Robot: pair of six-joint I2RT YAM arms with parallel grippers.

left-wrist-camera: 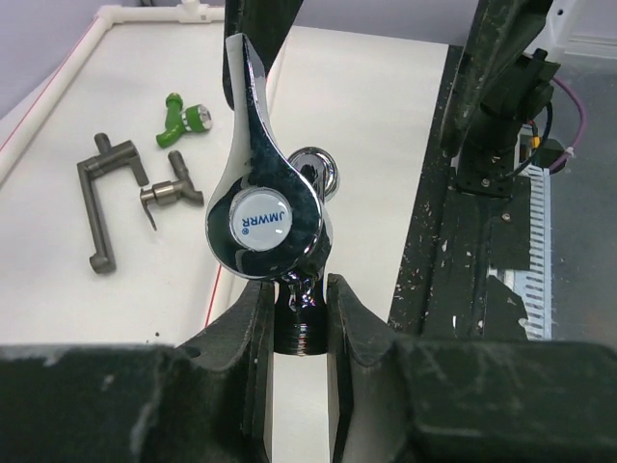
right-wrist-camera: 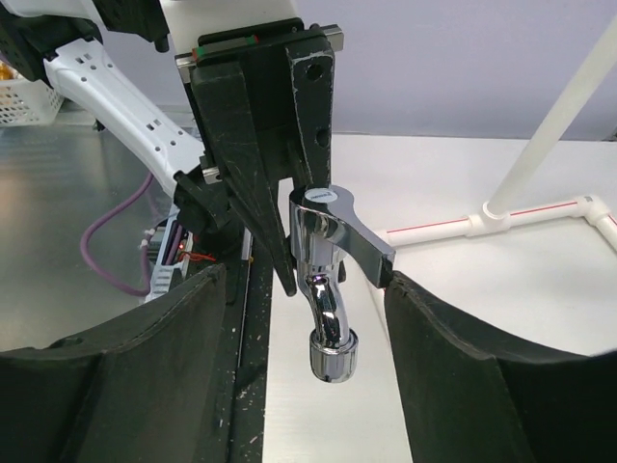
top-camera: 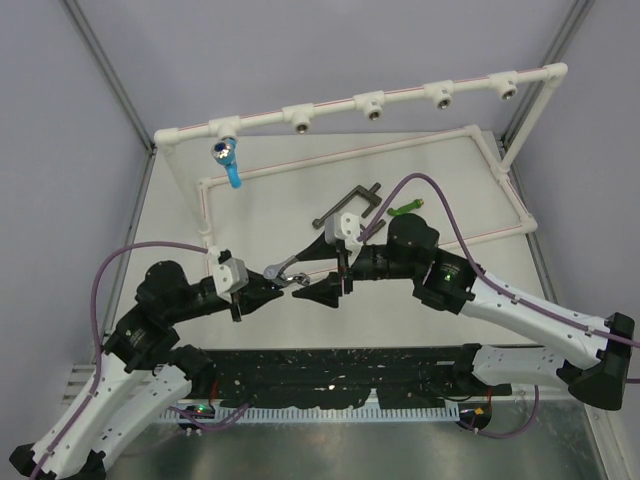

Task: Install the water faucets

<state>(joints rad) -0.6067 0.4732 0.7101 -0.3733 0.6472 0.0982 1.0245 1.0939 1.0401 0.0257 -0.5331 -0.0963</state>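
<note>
We're clamping the chrome faucet [left-wrist-camera: 265,193] in our left gripper [left-wrist-camera: 301,311] while the right gripper [right-wrist-camera: 307,280] is hanging spread wide right by it.

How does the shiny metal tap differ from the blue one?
Colour: the shiny tap is mirror-bright chrome, while the blue tap is plain blue.
Place: the shiny tap is held in the air by the left gripper, pinched at one end. The blue tap hangs untouched from a socket on the white pipe frame.
Handle: the shiny tap has a long lever. The blue tap's handle is too small to make out.
Both are small taps.
</note>
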